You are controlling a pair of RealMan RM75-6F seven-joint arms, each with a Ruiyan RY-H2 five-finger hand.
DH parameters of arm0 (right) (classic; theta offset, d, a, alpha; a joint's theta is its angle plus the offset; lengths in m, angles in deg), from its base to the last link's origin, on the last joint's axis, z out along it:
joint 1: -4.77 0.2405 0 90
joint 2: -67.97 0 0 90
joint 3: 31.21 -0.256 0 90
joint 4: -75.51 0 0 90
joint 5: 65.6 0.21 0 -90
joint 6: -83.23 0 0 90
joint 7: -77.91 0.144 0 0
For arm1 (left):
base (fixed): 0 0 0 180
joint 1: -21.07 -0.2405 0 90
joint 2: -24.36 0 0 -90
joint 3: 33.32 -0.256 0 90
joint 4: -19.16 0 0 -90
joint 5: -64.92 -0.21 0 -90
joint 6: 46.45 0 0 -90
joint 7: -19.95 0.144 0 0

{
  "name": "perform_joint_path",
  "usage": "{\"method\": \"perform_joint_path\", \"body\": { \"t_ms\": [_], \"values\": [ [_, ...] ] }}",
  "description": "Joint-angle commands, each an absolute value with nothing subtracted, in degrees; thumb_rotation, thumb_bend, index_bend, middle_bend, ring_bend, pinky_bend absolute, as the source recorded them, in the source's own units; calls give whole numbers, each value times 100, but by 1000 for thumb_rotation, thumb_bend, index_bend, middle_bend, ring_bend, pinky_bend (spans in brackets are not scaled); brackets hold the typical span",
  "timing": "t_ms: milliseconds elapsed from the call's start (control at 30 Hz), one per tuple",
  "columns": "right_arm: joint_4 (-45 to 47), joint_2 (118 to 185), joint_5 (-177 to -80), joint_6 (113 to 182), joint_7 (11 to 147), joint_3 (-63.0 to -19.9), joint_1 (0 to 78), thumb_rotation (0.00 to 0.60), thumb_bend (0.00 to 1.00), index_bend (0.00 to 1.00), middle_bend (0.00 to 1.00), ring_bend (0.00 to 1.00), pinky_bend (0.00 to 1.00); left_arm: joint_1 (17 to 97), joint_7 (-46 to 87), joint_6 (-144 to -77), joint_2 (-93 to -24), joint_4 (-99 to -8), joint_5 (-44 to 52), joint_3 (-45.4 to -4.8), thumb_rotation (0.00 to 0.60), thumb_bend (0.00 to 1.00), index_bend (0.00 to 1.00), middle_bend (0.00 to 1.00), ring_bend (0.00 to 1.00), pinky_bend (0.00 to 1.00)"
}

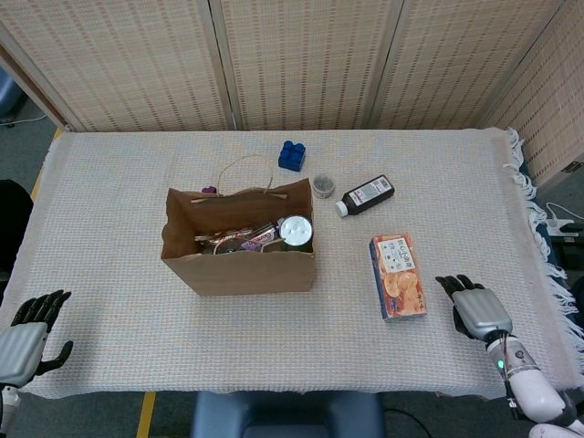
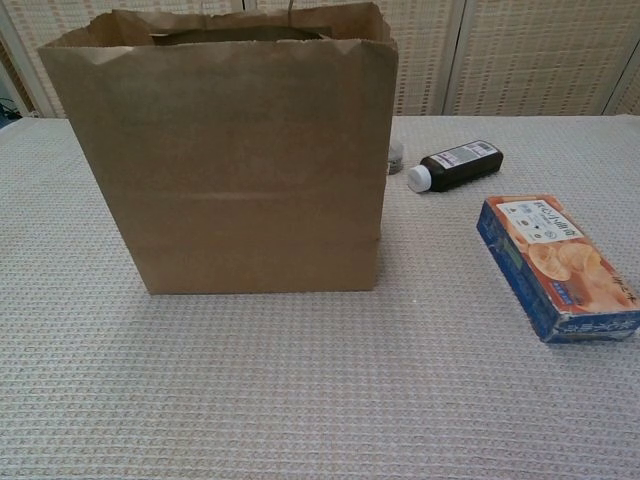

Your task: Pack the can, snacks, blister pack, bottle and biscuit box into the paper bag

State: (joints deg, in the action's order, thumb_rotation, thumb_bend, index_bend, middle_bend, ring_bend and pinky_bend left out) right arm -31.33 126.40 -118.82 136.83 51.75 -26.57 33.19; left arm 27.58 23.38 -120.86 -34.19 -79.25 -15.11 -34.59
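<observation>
Woven cloth (image 1: 119,173) covers table; wicker screens (image 1: 301,55) behind.

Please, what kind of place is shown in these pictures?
Probably an indoor lab or test room set up for robot recording, not a home: a table under a woven cloth, folding woven screens behind it, and cables and a power strip on the floor at the right.

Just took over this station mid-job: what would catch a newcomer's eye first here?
The upright paper bag left of centre stands out, open-topped, with a can and snacks already inside. To its right, the dark bottle and the biscuit box both lie flat on the table, not yet packed. Both hands sit empty at the near edge: left hand at one corner, right hand beside the box.
</observation>
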Motion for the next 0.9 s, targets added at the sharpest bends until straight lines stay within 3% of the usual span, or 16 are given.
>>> {"method": "perform_joint_path", "body": {
  "t_ms": [33, 900],
  "values": [
    [-3057, 12792, -11709, 13596, 4972, -2610, 3420, 600, 883, 0, 59, 0, 197, 2756, 2335, -12090, -3418, -7924, -1516, -3462, 600, 412, 37, 0, 0, 22],
    [-3394, 13796, -11106, 13795, 4033, -2621, 3971, 600, 883, 0, 59, 0, 197, 2752, 2259, -12103, -3404, -7911, -1542, -3463, 600, 412, 36, 0, 0, 22]
  ]
}}
